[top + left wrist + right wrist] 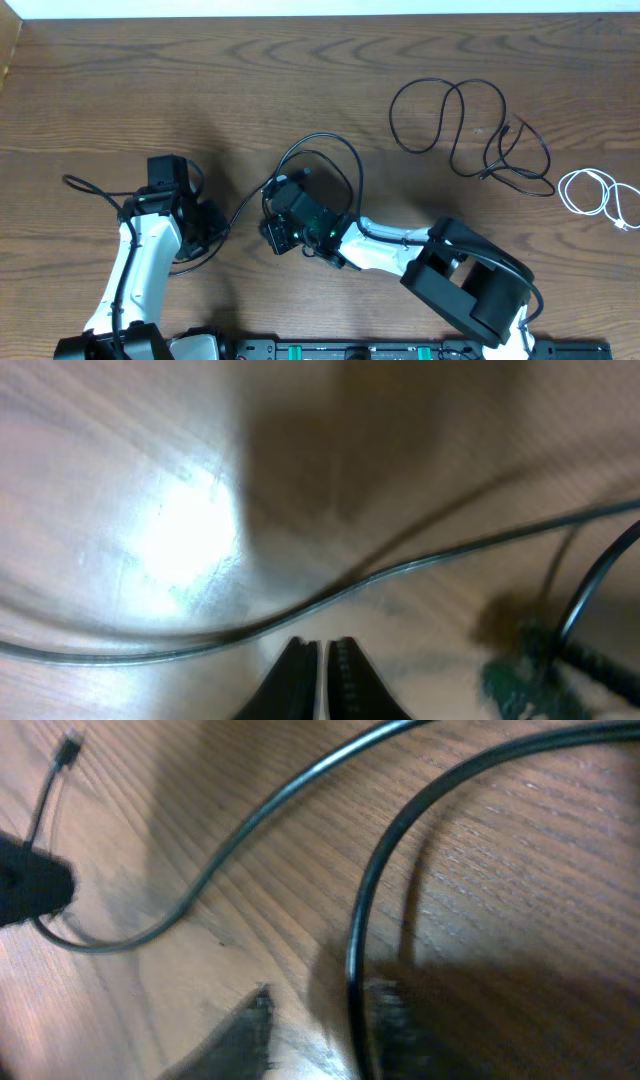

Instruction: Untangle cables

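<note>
We see a dark brown tabletop [200,80] with a strong wavy wood grain running across it from left to right. Along its far edge lies a pale whitish strip [300,8], and at the far left corner a lighter brown band [8,50]. From the left wrist view we make out a bright patch of glare [185,535] on the wood, with a soft shadow [330,450] just to its right

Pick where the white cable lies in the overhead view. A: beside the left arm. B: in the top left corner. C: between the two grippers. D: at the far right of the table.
D: the white cable lies coiled at the far right edge of the table.
</note>
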Motion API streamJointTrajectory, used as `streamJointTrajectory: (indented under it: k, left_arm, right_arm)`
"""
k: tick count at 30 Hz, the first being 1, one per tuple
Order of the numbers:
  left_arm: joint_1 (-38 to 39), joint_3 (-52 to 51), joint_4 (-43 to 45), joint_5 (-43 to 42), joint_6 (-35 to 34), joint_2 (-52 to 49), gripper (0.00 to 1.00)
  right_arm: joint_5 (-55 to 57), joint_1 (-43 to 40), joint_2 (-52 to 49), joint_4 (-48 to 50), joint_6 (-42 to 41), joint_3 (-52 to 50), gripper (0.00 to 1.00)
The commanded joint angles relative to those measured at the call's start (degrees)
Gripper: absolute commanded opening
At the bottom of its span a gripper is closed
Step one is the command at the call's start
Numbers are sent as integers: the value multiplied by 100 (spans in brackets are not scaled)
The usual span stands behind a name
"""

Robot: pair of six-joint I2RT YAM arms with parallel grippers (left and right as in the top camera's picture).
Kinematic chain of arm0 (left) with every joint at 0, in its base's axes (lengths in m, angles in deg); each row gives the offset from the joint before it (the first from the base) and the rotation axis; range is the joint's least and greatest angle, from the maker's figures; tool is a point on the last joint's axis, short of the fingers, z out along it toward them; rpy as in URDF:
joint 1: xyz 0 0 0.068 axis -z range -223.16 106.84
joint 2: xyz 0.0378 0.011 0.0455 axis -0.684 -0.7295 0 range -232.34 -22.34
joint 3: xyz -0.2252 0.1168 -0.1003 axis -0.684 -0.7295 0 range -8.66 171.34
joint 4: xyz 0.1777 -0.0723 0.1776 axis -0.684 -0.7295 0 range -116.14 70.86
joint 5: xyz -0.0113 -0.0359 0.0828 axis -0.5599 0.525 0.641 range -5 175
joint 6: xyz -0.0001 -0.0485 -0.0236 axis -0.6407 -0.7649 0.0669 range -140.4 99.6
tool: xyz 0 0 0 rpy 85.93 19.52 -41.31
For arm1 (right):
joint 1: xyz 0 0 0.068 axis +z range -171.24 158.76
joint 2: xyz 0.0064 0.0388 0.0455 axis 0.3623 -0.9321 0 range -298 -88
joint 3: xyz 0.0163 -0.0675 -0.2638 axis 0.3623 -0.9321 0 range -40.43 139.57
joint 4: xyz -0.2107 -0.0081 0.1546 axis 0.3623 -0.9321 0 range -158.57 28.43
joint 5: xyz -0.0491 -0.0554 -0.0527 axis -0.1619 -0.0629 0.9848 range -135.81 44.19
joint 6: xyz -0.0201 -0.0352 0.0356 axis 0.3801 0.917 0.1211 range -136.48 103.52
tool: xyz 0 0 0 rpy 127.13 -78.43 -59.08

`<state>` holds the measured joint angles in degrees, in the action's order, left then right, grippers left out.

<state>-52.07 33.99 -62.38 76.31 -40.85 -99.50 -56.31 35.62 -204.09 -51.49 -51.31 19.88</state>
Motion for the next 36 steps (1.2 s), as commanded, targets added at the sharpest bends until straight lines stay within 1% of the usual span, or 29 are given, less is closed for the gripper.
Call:
streamJointTrajectory:
  k: [1, 3, 4, 5, 6, 8, 10, 11, 12, 13, 14, 15, 16, 19, 20, 22, 25, 29, 36]
  left_arm:
    - [-13, -48, -334, -17, -129, -31, 14]
    - [-13, -48, -479, -24, -125, -31, 14]
    - [-15, -48, -566, -24, -129, -31, 8]
    - [-24, -48, -614, -24, -210, -31, 8]
    - [-48, -48, -671, -20, -479, -31, 8]
    - [-155, -48, -776, 31, -1381, -31, 8]
    - [-260, -48, -710, 74, -1978, -31, 9]
    - [-304, -48, -649, 138, -2247, -31, 15]
    - [-348, -48, -592, 254, -2529, -31, 17]
    - [-380, -48, -544, 372, -2708, -31, 24]
    - [-417, -48, -472, 560, -2865, -31, 35]
    - [-446, -48, -402, 745, -2944, -31, 48]
    - [-479, -48, -332, 979, -2994, -31, 52]
    - [-588, -48, -297, 1488, -3117, -31, 53]
    - [-621, -48, -306, 1574, -3117, -31, 53]
    - [-704, -50, -341, 1753, -3132, -31, 57]
    - [-848, -55, -341, 1928, -3228, -31, 60]
    - [-1145, -133, -339, 2015, -3499, -31, 60]
    - [-1556, -422, -267, 2079, -3493, -31, 61]
  right_arm:
    - [131, -20, -199, -68, 20, -11, 1]
    - [131, -26, -199, -68, 20, -11, 1]
    - [131, -31, -197, -68, 20, -11, 1]
    - [131, -31, -197, -68, 20, -11, 1]
    - [131, -31, -197, -68, 20, -11, 1]
    - [129, -31, -197, -68, 20, -11, 1]
    - [109, -31, -197, -68, 20, -11, 1]
    - [111, -31, -197, -70, 20, -11, 1]
    - [109, -31, -197, -70, 20, -11, 1]
    - [109, -31, -197, -72, 22, -11, 1]
    - [109, -31, -197, -76, 22, -11, 1]
    - [109, -31, -197, -90, 20, -11, 1]
    - [109, -31, -197, -109, 20, -11, 1]
    - [109, -31, -197, -111, 22, -11, 1]
    - [111, -31, -197, -111, 20, -11, 1]
    - [111, -31, -197, -109, 22, -11, 1]
    - [111, -31, -197, -107, 22, -11, 1]
    - [111, -31, -197, -109, 22, -11, 1]
    - [111, -31, -197, -109, 20, -11, 1]
